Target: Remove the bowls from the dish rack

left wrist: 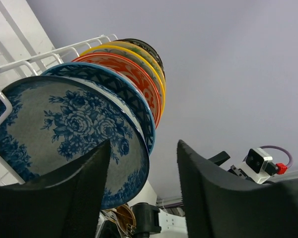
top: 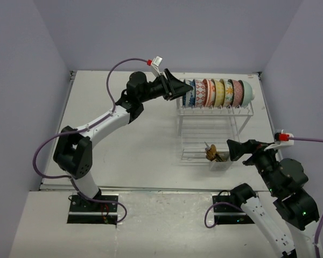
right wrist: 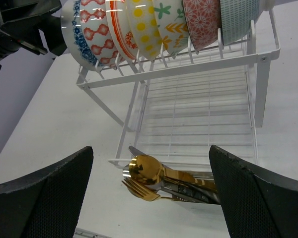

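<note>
Left fingers (left wrist: 74, 198) apart, one either side of the upper rim of the blue floral bowl (left wrist: 64, 129). Gap shows on the rim's outer side; on the inner face I can't tell whether there's contact. That bowl is the left end of the row of bowls (top: 218, 92), all standing on edge in the top tier of the dish rack (top: 215, 111) at the far side of the worktop (top: 140, 145). The row's long axis runs left to right, so the end bowl lies straight ahead of the fingers with its open face toward them. My read is that it would lift out up and leftward. Right fingers (right wrist: 39, 198) spread wide, holding nothing, high above the table at the rack's near right by the cutlery caddy (top: 219, 161), well apart from the bowls. The left arm is clearly nearer.
</note>
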